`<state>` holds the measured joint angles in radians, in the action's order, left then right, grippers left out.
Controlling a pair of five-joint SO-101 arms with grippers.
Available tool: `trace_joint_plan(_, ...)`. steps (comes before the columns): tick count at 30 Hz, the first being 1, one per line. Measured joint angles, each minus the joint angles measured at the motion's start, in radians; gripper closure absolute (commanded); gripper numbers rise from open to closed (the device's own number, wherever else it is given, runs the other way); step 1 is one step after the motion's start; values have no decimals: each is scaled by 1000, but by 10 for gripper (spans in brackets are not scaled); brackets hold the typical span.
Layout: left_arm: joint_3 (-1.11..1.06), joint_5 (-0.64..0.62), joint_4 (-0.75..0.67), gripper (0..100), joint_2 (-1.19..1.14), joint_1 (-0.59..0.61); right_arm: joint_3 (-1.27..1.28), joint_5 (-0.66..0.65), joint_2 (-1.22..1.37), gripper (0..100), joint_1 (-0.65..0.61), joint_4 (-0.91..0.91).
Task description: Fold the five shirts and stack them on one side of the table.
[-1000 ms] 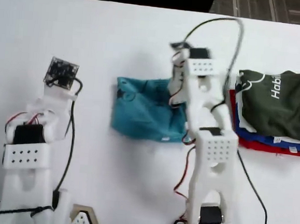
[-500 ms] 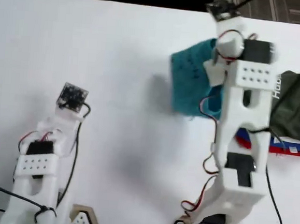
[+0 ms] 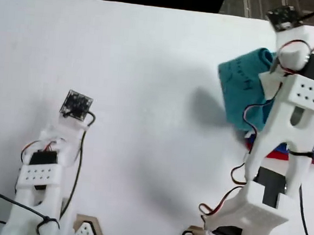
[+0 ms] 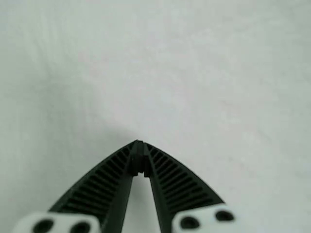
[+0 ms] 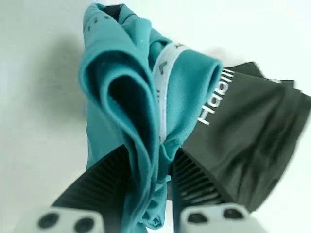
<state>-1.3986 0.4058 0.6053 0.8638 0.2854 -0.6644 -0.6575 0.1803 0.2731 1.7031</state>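
Teal shirt (image 5: pixel 129 92) is bunched up and pinched between the jaws of the right pincer (image 5: pixel 149 167), held up off the bench (image 3: pixel 139 67); its folds stick out past the fingertips with the white collar band showing; just beyond the pincer's tips and off to one side is the dark green shirt (image 5: pixel 252 136) with white lettering, lying folded; in the high view, edges of the red and blue shirts (image 3: pixel 274 154) peek out under that arm; left pincer (image 4: pixel 139 156) is clenched on nothing, tips touching, white bench below it, well apart from the shirts.
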Motion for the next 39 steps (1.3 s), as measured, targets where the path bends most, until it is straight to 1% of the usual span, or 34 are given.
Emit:
trace_joint_plan(6, -3, 0, 0, 975, 0, 0, -147, -2, 0, 978, 55, 0)
trace_joint_plan(13, -3, 0, 0, 975, 0, 0, -163, -26, 0, 978, 77, -3)
trace_joint_plan(15, -3, 0, 0, 975, 0, 0, -166, -34, 14, 978, 100, -21)
trace_joint_plan(19, -3, 0, 0, 975, 0, 0, -172, -44, 104, 978, 169, -80)
trace_joint_plan(23, -3, 0, 0, 975, 0, 0, -172, -95, 204, 978, 224, -141)
trace_joint_plan(29, -3, 0, 0, 975, 0, 0, -172, -180, 330, 978, 269, -238)
trace_joint_plan(34, -3, 0, 0, 975, 0, 0, -172, -190, 427, 971, 301, -287)
trace_joint_plan(36, -3, 0, 0, 975, 0, 0, -172, -190, 446, 933, 313, -292)
trace_joint_plan(39, -5, 0, 0, 975, 0, 0, -172, -190, 456, 834, 319, -299)
